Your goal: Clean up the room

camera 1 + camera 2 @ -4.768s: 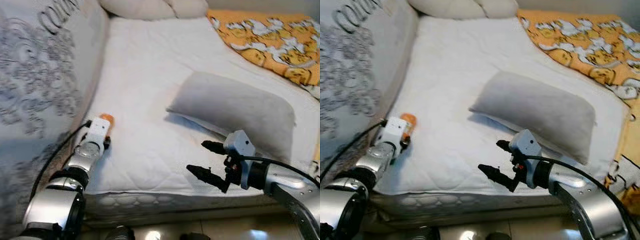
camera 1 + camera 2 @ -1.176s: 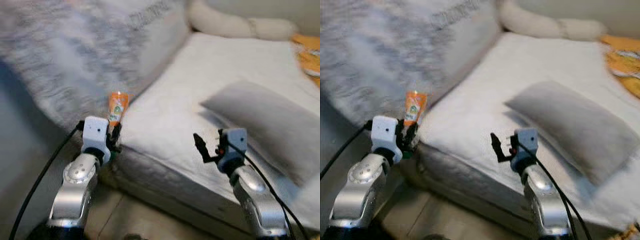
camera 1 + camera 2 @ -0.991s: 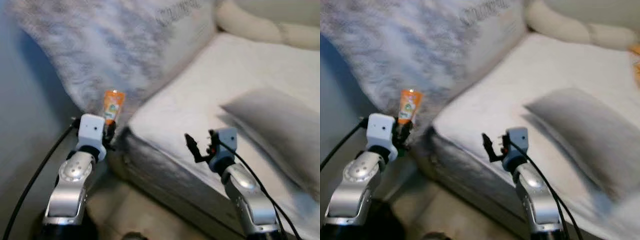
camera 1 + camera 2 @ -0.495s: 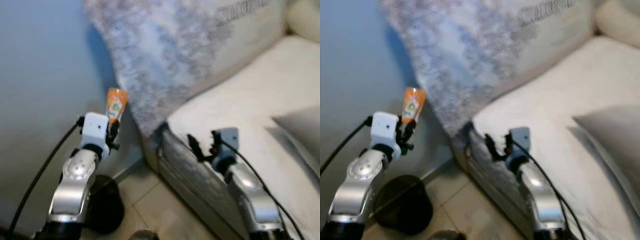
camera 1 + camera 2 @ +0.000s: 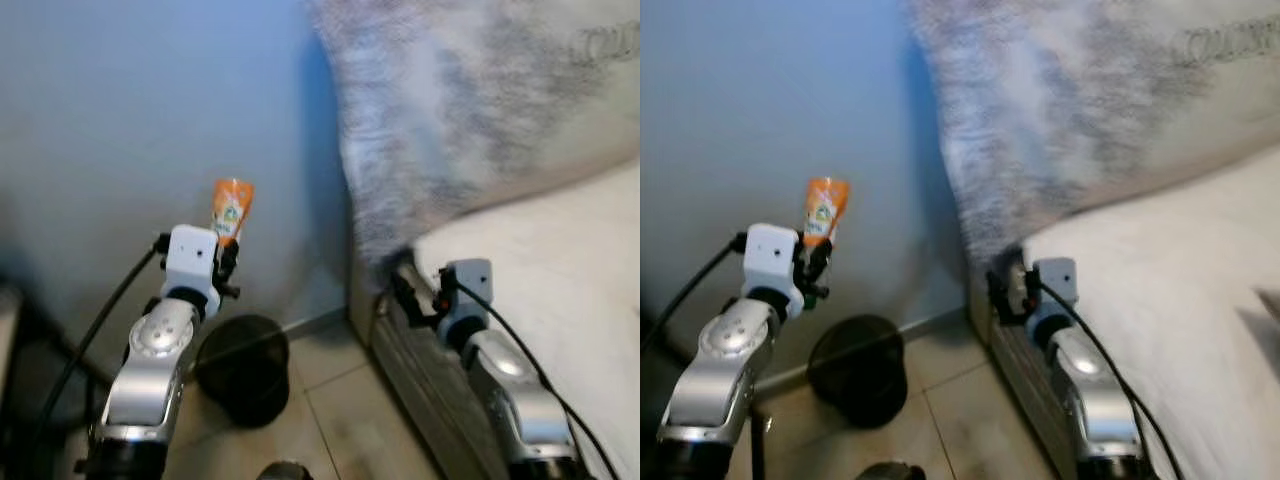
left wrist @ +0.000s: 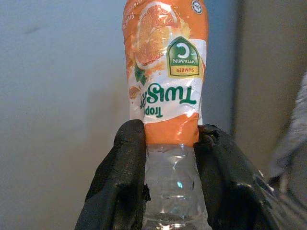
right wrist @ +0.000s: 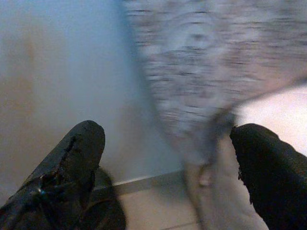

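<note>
**Bottle in hand, bin below**

The left gripper [image 6: 165, 177] is clamped on a clear plastic drink bottle with an orange printed label [image 5: 231, 209], its two black fingers [image 6: 122, 177] pressing either side of the bare, ribbed lower part just under the label. The bottle stands roughly upright, its long axis running across the fingers, held in the air in front of a plain pale-blue wall [image 5: 120, 110].

The relation that matters: a round black waste bin [image 5: 243, 367] sits on the tiled floor [image 5: 340, 420] below the bottle and a little towards the robot's right, near the foot of the wall. The left arm is much the nearer one, so lowering and tipping the bottle over the bin's dark opening looks like the next step.

The right gripper [image 7: 163, 158] carries nothing, its fingers spread wide apart, hovering by the corner of the white quilted mattress [image 5: 560, 250]. A grey-and-white patterned fabric [image 5: 470, 90] hangs soft and woolly above that corner. The thin, crinkled bottle should weigh little and dent easily.
</note>
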Available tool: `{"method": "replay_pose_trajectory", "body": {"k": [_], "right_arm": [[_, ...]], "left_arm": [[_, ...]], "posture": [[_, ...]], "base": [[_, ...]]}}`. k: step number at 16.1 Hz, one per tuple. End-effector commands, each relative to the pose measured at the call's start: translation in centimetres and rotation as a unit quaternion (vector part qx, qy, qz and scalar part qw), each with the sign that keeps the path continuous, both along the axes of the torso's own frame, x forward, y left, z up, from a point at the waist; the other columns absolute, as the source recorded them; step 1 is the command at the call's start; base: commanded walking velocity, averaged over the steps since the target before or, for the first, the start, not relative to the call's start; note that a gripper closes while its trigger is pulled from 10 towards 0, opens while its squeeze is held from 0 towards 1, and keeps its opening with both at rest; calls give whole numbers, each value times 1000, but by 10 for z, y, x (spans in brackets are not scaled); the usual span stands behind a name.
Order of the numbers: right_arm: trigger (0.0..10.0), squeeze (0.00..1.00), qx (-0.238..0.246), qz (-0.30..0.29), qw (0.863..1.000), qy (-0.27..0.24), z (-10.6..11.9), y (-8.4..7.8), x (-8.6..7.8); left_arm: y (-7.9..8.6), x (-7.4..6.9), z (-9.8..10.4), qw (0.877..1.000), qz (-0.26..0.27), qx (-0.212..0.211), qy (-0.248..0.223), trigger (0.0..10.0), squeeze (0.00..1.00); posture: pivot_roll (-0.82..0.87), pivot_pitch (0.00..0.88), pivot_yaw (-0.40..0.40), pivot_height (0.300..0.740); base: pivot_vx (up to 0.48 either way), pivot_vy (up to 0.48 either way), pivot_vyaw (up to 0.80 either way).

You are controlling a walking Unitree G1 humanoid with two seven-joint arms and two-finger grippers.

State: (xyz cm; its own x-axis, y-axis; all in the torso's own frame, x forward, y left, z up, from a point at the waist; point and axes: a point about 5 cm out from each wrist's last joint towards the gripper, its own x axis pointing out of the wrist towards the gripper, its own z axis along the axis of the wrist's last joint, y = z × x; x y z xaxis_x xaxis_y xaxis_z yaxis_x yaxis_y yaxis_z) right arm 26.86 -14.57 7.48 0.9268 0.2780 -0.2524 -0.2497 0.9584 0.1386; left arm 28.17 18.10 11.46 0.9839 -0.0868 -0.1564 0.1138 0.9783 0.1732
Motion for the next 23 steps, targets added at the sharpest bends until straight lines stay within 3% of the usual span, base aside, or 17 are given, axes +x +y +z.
{"method": "replay_pose_trajectory", "body": {"k": [1, 6, 9, 18, 19, 23], "right_arm": [[10000, 0, 4, 18, 1000, -8, 7, 7, 3], [10000, 0, 25, 13, 999, -16, 9, 11, 6], [10000, 0, 8, 7, 1000, -15, 7, 11, 8], [10000, 0, 0, 6, 1000, -18, 3, 13, 8], [10000, 0, 0, 5, 1000, -18, 3, 13, 8], [10000, 0, -5, 5, 1000, -20, 3, 14, 8]], "left_arm": [[0, 1, -1, 1000, 4, 2, 2, 10000, 0], [-2, 2, 0, 1000, -1, 12, -5, 10000, 0], [-1, 2, 1, 1000, 0, 16, -9, 10000, 0], [-3, -2, -2, 1000, -6, 18, -7, 10000, 0], [-3, -2, -4, 1000, -4, -4, 0, 10000, 0], [-2, -2, -4, 1000, -11, -1, 2, 10000, 0]], "posture": [[88, 0, 66, 740], [91, 0, 56, 740], [94, 0, 51, 740], [95, 0, 55, 740], [94, 0, 55, 740], [97, 0, 58, 740]], "base": [[0, 0, 800], [0, 0, 800], [0, 0, 800], [0, -418, 0], [0, 0, 0], [0, 0, 0]]}}
